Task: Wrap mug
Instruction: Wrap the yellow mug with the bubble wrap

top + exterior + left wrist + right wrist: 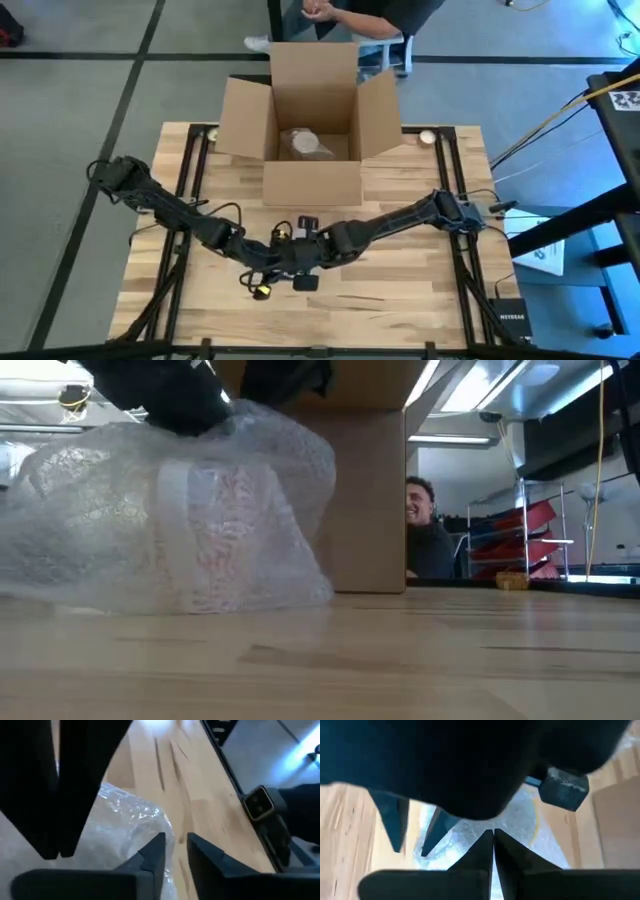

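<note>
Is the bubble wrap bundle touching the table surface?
Touching. The low view shows the bubble wrap bundle resting on the wooden table, its bottom edge meeting the boards with no gap.

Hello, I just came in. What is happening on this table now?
Both arms meet at the middle of the wooden table, working on a bundle of bubble wrap that rests on the wood. The right gripper has its fingers closed together over the wrap; the left gripper has a narrow gap between its fingers. An open cardboard box with another wrapped item inside stands behind them. A person sits beyond the table.
</note>
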